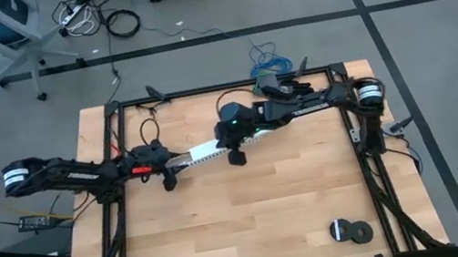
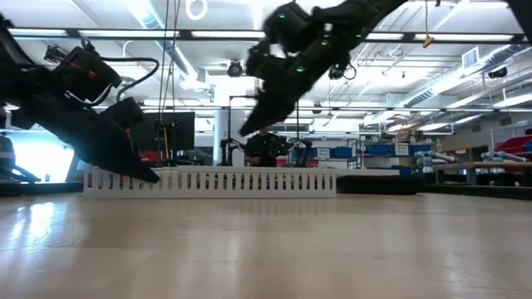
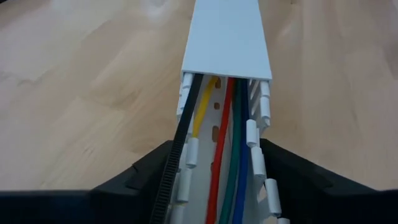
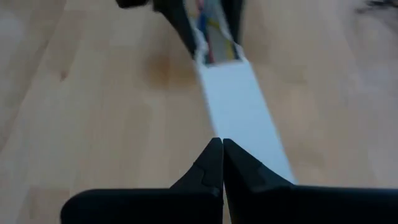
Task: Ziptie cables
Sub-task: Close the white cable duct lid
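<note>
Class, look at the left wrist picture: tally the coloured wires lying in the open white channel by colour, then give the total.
Yellow thin wire: 1
Red thin wire: 1
Green thin wire: 1
Blue thin wire: 1
Total: 4

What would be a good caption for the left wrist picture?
Left gripper straddling the open end of a white slotted channel that holds coloured cables and a black ziptie.

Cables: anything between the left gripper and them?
Yes. The left gripper straddles the white channel; its slotted walls separate the fingers from the cables. A lid covers the rest. A ziptie lies inside too.
</note>
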You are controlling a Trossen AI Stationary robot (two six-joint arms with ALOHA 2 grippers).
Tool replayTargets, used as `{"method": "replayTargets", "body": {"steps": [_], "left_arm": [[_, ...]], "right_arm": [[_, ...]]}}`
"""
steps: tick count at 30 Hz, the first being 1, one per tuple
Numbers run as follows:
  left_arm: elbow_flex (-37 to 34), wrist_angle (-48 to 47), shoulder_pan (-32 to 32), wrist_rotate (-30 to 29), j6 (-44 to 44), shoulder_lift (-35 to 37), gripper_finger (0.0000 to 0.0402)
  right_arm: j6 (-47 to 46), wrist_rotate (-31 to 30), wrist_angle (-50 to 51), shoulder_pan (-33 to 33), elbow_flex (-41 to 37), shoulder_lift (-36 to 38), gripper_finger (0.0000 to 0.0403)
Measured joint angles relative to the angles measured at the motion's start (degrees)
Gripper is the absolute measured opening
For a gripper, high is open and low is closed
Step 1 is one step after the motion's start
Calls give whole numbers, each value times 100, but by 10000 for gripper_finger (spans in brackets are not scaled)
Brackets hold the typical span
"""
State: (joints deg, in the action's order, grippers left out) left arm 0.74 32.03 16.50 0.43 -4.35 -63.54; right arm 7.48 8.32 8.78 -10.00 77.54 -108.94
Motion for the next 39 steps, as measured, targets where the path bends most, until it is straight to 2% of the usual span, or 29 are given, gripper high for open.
{"method": "replayTargets", "body": {"steps": [7,10,20,25,30,32,35,39], "left_arm": [[369,680,-1,393,167,-1009,226],[644,857,-4,565,380,-1470,225],[1881,951,-1,833,722,-2883,225],[2358,974,-4,914,849,-3397,225],[2519,934,-1,931,880,-3513,225],[2517,975,-1,931,882,-3509,225],[2502,1065,-1,933,884,-3511,225],[2489,1112,-1,966,887,-3513,225]], "right_arm": [[-640,-305,-522,-207,-1448,841,0],[-798,-298,-772,-217,-1804,1006,0],[-915,-114,-726,-77,-1858,1007,0],[-1022,-549,67,-91,-1858,1026,0],[-1116,-682,654,-13,-1858,1206,0],[-1194,-659,619,21,-1856,1213,0],[-1220,-277,358,14,-1843,899,0],[-1191,239,-985,-73,-1778,134,0]]}}
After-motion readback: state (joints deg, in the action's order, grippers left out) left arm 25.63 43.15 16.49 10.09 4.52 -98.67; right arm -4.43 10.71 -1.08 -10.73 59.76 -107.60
